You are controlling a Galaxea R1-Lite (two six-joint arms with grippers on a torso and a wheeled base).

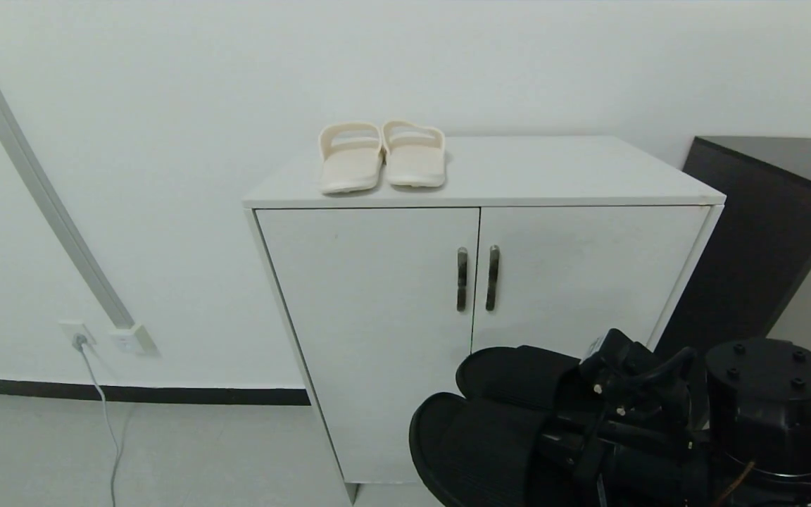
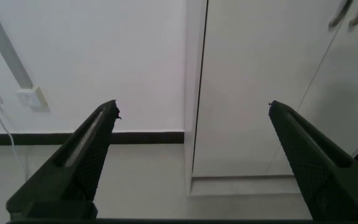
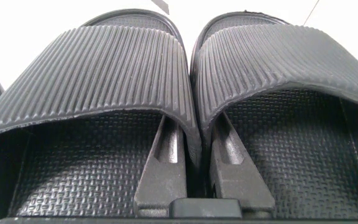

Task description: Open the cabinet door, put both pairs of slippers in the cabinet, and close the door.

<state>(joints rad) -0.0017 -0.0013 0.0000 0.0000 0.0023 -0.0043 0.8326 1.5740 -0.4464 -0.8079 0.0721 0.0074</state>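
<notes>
Cream slippers [image 1: 381, 156] — toes to wall; black slippers [image 1: 490, 429] — toes leftward.

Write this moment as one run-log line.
doors shut | cream slippers atop cabinet | right gripper holds black slippers | left gripper open

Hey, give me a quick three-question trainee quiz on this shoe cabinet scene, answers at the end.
1. True or false: both cabinet doors are shut.
2. The cream slippers lie: A) on the cabinet top; B) on the floor; C) inside the cabinet.
3. Fill in: the left gripper is open, and the right gripper is shut on the ____ slippers.
Key: 1 true; 2 A; 3 black, the black slippers.
</notes>
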